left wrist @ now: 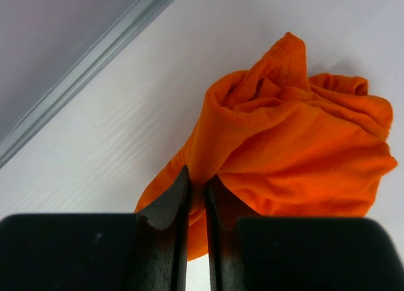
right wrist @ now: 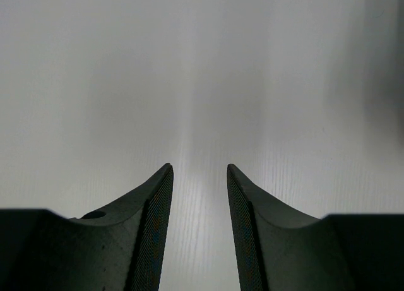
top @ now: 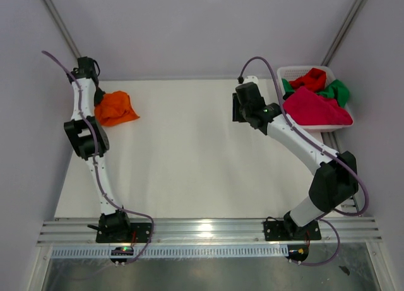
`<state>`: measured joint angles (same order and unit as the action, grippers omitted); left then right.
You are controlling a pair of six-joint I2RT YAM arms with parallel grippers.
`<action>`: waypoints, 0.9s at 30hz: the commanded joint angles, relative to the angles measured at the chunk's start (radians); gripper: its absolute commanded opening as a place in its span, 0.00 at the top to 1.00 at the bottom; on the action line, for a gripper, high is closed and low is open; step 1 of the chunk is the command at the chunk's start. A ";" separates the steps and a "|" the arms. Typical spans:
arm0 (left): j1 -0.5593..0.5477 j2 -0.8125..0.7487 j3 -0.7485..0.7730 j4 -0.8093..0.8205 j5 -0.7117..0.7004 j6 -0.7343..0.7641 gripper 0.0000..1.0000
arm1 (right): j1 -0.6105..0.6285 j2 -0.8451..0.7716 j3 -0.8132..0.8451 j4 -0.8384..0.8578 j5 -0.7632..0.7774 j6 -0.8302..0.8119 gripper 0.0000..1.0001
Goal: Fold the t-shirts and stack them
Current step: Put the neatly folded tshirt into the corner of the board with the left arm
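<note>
Left jaws tight on orange t-shirt (left wrist: 297,146); right jaws apart above table (right wrist: 202,83).

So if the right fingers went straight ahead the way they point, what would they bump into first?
Probably just the bare white table; nothing else shows ahead of the open right fingers.

The left gripper (left wrist: 196,177) blocks the near lower edge of the orange shirt (left wrist: 290,139), and how much cloth sits pinched between its jaws cannot be told. From above, both grippers' fingertips are hidden under their wrists. Ahead of the right gripper (right wrist: 199,171), to its upper right, a dark blur (right wrist: 379,83) cannot be made out. In the basket (top: 290,69) to that gripper's right, the green shirt (top: 338,90) lies mostly under the red shirt (top: 310,78) and pink shirt (top: 312,108).
</note>
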<state>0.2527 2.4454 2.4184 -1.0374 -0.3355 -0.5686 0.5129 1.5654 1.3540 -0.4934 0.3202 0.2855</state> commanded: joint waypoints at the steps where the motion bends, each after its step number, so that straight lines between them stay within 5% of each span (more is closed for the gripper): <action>1: 0.029 -0.029 0.061 0.053 0.010 -0.011 0.96 | -0.007 0.008 0.017 0.006 0.025 -0.006 0.56; 13: 0.065 -0.036 0.087 0.129 0.090 -0.022 0.89 | -0.007 0.041 0.023 0.010 0.023 -0.002 0.56; 14: 0.063 -0.034 0.084 0.125 0.119 -0.014 0.83 | -0.007 0.044 0.023 0.009 0.023 -0.002 0.56; 15: 0.063 -0.036 0.077 0.123 0.137 -0.007 0.48 | -0.008 0.047 0.022 0.009 0.019 0.000 0.56; 18: 0.065 -0.049 0.042 0.111 0.154 0.001 0.29 | -0.007 0.054 0.008 0.015 0.005 0.009 0.56; 27: 0.063 -0.121 -0.050 0.057 0.216 0.026 0.24 | -0.007 0.053 -0.041 0.041 -0.024 0.027 0.56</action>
<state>0.3099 2.4287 2.3878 -0.9668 -0.1589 -0.5652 0.5083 1.6260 1.3270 -0.4915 0.3046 0.2955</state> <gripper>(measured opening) 0.759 0.441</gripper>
